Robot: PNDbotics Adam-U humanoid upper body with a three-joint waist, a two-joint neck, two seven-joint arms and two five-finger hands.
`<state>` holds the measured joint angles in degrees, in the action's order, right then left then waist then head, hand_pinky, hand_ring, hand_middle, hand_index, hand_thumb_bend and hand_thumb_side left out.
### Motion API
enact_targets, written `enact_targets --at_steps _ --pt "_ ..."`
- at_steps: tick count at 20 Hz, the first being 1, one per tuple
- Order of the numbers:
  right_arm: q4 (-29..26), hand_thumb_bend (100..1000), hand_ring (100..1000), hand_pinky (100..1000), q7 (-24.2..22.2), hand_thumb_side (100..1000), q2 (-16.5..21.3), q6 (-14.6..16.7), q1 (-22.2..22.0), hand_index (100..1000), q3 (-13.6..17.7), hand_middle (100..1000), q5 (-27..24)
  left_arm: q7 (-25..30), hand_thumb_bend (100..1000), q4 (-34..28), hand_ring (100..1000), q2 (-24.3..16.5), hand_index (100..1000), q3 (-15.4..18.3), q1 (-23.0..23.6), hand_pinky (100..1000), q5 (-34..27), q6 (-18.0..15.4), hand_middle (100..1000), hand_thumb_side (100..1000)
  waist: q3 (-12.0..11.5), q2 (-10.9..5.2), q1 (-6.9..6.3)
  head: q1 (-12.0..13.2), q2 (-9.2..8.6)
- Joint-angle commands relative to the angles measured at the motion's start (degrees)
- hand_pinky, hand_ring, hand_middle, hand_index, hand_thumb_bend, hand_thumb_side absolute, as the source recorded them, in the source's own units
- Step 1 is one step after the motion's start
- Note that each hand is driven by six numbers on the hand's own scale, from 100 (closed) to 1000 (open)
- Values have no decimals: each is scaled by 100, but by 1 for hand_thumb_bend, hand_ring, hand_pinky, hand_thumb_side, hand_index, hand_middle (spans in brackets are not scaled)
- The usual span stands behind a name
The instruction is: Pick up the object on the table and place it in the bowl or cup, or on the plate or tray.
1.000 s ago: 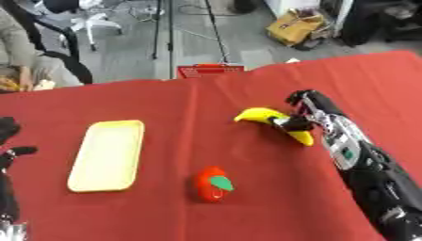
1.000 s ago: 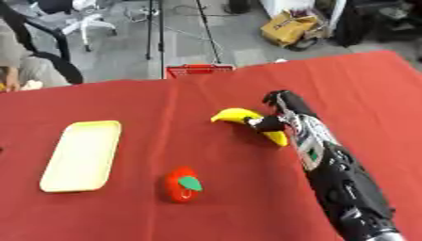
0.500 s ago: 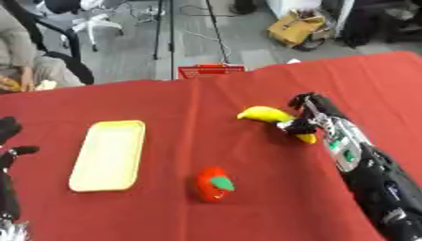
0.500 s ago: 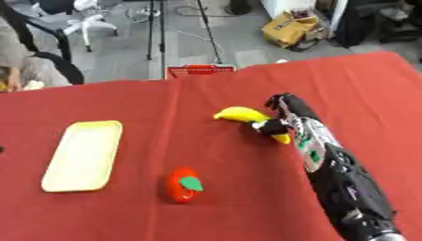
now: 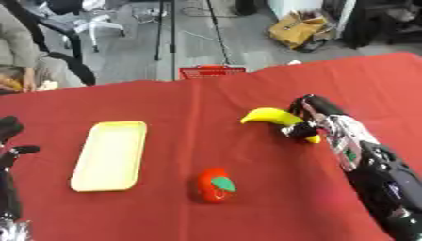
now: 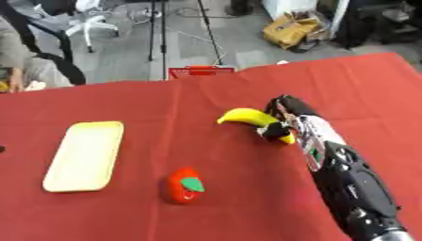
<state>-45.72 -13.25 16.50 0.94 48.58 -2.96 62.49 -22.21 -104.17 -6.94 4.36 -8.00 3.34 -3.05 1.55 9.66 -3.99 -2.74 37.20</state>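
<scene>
1. The right hand [image 5: 309,123] has its fingers curled round the near end of the banana [image 5: 272,117], whose tip juts out to the hand's left, over the red table [image 5: 165,103].
2. The yellow tray [image 5: 111,154] lies well to the hand's left, and a red fruit [image 5: 214,185] sits nearer, low and left.
3. To do this well, lift clear before sweeping left, passing above the red fruit.
4. The left hand [image 5: 10,141] rests open at the far left edge.
5. Against a second ago, the banana sits slightly further right and more level.

tray [image 5: 109,155] left, banana [image 5: 272,116] right, red fruit [image 5: 215,185] between
</scene>
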Motion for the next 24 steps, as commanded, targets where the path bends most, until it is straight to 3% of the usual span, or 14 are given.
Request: enact_targets --at_steps 1,5,10,12,13,15,16,24 --pt "137 318 569 506 -764 292 134 93 145 713 -152 607 396 22 614 -59 774 -99 698 -12 -16 522 21 -12 740 900 -13 -179 95 15 7" --pt "160 269 549 467 -1569 276 114 134 219 684 -173 582 786 26 614 -61 774 -101 698 -14 -15 522 29 -14 740 900 -19 -184 105 22 16" --pt "83 261 534 448 -1754 275 94 125 184 667 -120 567 895 27 614 -60 775 -100 698 -12 -12 522 23 -14 740 900 -26 -176 108 29 17" --pt "59 258 529 442 -1694 274 91 126 168 662 -104 563 877 26 613 -61 775 -99 698 -10 -12 522 19 -17 740 900 -27 -173 108 31 15" --pt "46 143 489 394 -1658 247 89 128 166 619 -95 522 859 26 614 -61 775 -98 698 -9 -12 522 18 -17 740 900 -26 -173 107 32 13" --pt "-19 126 484 388 -1476 243 79 133 147 614 -52 518 724 23 614 -63 775 -97 698 -7 -15 522 16 -19 740 900 -21 -171 105 36 3" --pt "-44 100 439 333 -1379 197 72 135 140 571 -32 473 637 23 613 -63 775 -95 698 -8 -15 522 16 -19 740 900 -19 -170 104 39 -4" --pt "-437 110 378 294 -334 161 36 128 42 521 147 421 -426 20 614 -60 776 -94 698 -3 -16 522 9 -15 740 900 -8 -162 90 40 -55"
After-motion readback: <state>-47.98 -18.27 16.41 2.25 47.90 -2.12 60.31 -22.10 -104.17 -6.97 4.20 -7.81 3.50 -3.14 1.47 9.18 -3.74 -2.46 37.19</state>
